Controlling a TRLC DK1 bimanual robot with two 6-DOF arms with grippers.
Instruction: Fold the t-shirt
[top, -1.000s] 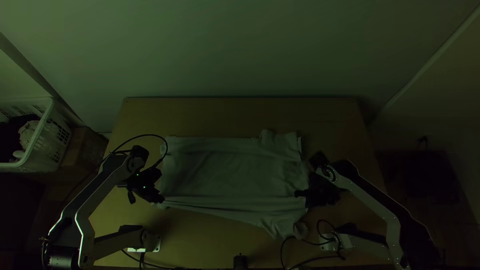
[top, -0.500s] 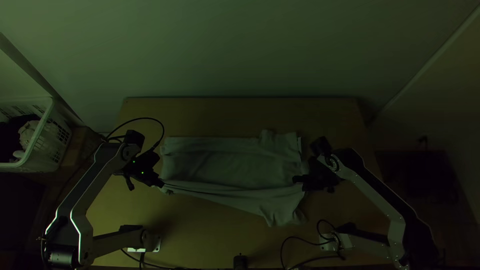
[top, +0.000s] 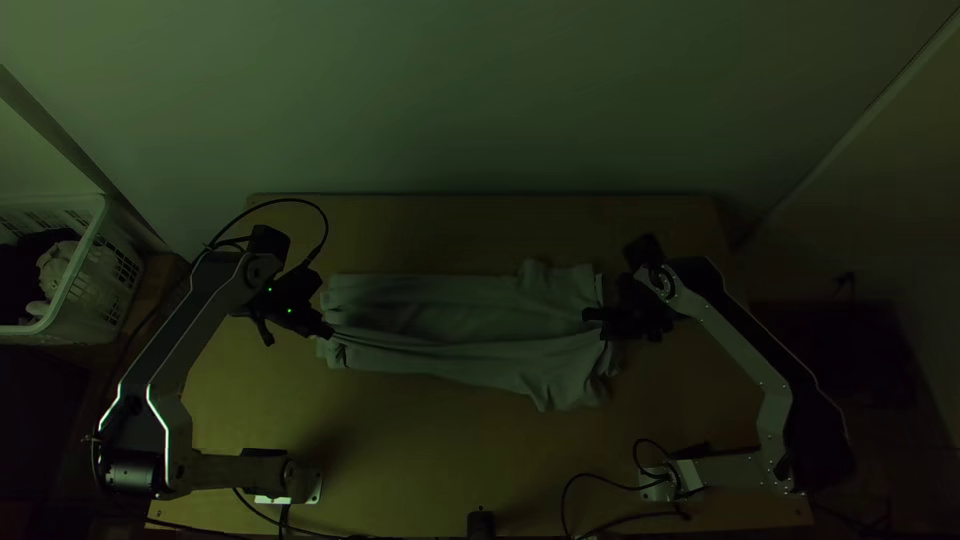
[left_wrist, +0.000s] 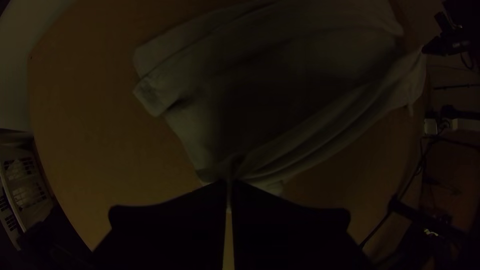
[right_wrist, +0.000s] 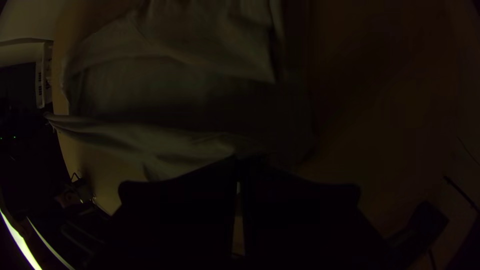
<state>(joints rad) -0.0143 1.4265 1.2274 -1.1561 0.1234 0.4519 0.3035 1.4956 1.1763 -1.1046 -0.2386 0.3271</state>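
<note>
One white basket (top: 98, 285) sits L of the table (top: 470, 232), w/ dark cloth (top: 22, 268) & pale cloth (top: 56, 268) inside. Shirt (top: 465, 320) lies bunched lengthwise mid-table, creases running btwn both grippers. L gripper (top: 330, 333) is closed, pinching it at the L end; R gripper (top: 590, 315), also closed, pinches it near the R end. Can't tell exact parts held.

Left claw (top: 330, 333), right claw (top: 588, 315) and t-shirt's near edge (top: 450, 368) farther forward
</note>
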